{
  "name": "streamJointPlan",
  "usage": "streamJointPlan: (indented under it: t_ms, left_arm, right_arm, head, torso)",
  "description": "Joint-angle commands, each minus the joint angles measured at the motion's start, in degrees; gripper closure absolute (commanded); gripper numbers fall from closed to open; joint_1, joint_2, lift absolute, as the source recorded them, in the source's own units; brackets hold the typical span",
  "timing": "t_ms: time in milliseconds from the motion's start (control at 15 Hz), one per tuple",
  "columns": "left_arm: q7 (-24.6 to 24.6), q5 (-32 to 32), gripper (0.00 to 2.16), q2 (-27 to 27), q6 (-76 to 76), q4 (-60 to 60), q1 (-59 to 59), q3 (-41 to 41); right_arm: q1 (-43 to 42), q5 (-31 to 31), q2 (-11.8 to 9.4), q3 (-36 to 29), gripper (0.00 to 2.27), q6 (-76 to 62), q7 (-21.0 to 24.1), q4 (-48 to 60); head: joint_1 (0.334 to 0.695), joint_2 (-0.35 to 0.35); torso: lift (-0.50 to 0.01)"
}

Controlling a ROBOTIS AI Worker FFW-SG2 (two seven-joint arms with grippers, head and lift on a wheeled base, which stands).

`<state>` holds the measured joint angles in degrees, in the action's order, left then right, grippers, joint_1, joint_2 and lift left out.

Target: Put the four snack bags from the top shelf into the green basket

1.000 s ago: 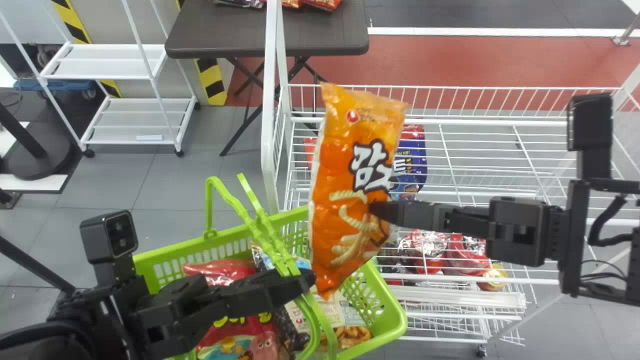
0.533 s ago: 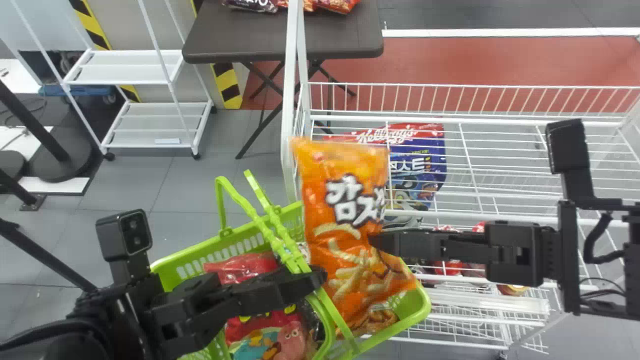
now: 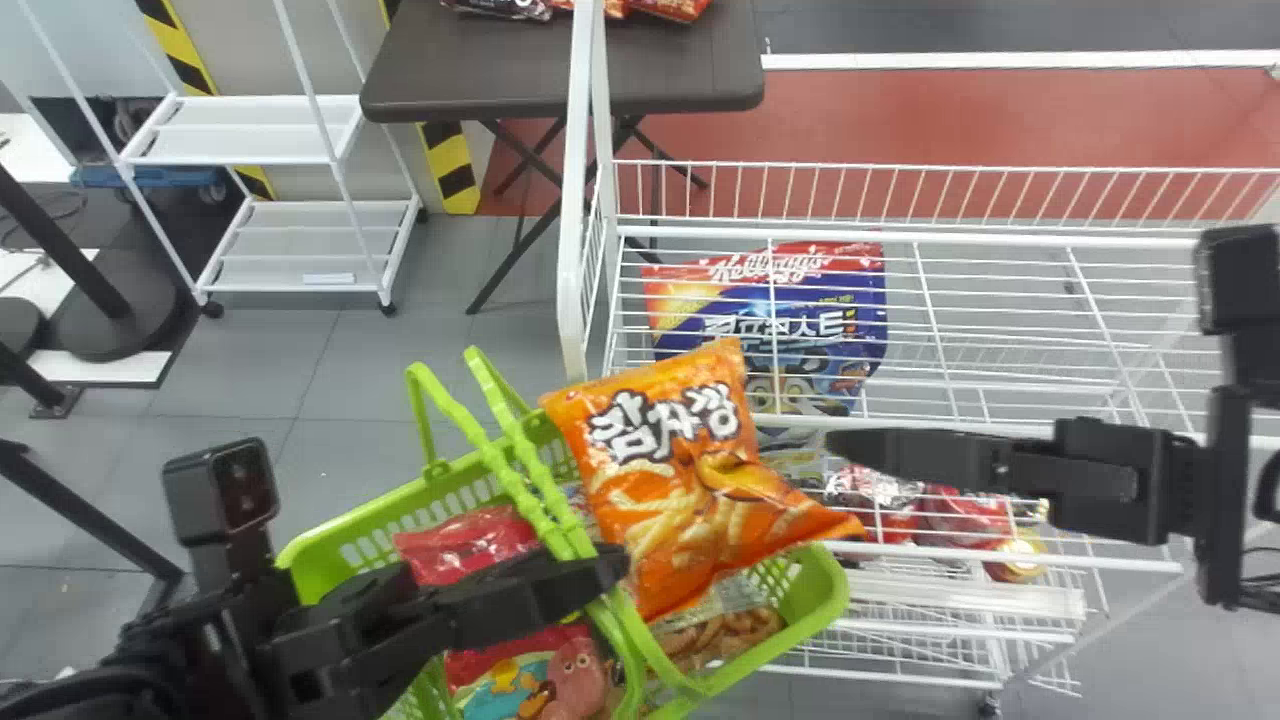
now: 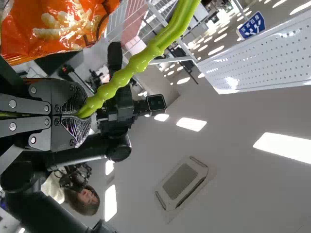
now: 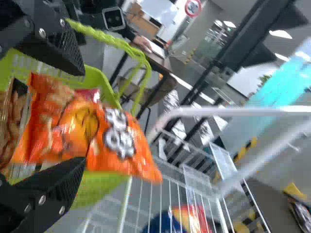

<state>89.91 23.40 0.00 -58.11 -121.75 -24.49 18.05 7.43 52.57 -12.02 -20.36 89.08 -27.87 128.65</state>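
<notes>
At lower left, the black left claw (image 3: 612, 568) was closed around the green plastic handles (image 3: 520, 480) of the green basket (image 3: 832, 592). The shiny orange snack bag (image 3: 655, 480) was at centre, tilted over the basket's right part, one corner crossing the rim in the frame. The black right claw (image 3: 845, 445), right of centre, gaped wide and empty, a narrow gap from the bag. Beyond, a blue-and-red bag (image 3: 800, 310) lay inside the white wire rack (image 3: 900, 238), near its left edge.
</notes>
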Motion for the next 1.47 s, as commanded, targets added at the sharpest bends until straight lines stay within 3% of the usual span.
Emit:
streamJointPlan:
  t_ms: [0, 133, 200, 267, 333, 533, 867, 1400]
  left_arm:
    - [0.7, 2.8, 2.15, -0.1, 0.0, 0.1, -2.3, 2.3]
    - [0.7, 3.8, 2.15, -0.1, -0.2, 0.0, -4.1, 3.6]
    - [0.7, 3.8, 2.15, -0.1, -0.2, 0.1, -4.8, 4.1]
    - [0.7, 3.8, 2.15, -0.1, 0.0, 0.0, -5.6, 4.3]
    - [0.7, 3.8, 2.15, -0.1, 0.0, 0.1, -6.1, 4.5]
    - [0.7, 3.8, 2.15, -0.1, 0.0, 0.2, -7.5, 4.6]
    - [0.7, 3.8, 2.15, -0.1, 0.0, -0.1, -8.9, 5.2]
    - [0.7, 3.8, 2.15, -0.1, 0.0, -0.8, -9.2, 5.1]
  right_arm:
    - [4.9, -8.3, 0.1, -3.0, 0.07, 1.0, -0.3, 0.2]
    - [10.2, -23.0, 2.7, -1.2, 0.07, -7.0, 0.0, -0.2]
    - [11.2, -31.2, 5.8, 0.0, 0.06, -20.9, 0.2, -1.5]
    - [12.1, -35.8, 7.2, 1.0, 0.06, -32.3, 0.5, -3.6]
    - [13.3, -36.1, 7.2, 1.6, 0.06, -44.3, 0.7, -6.2]
    - [15.0, -36.2, 7.2, 2.8, 0.07, -73.1, 0.9, -13.5]
    - [14.8, -38.6, 7.1, 3.7, 0.07, -80.5, 1.3, -18.4]
    - [14.9, -39.7, 6.8, 6.4, 0.08, -80.7, 1.0, -18.3]
  head:
    - [0.695, -0.013]
    - [0.695, -0.091]
    - [0.695, -0.114]
    - [0.695, -0.145]
    - [0.695, -0.196]
    - [0.695, -0.244]
    - [0.695, -0.278]
    - [0.695, -0.251]
  torso:
    - [-0.006]
    - [-0.006]
    - [-0.006]
    - [-0.006]
    - [-0.006]
    - [-0.006]
    - [-0.006]
    - [-0.006]
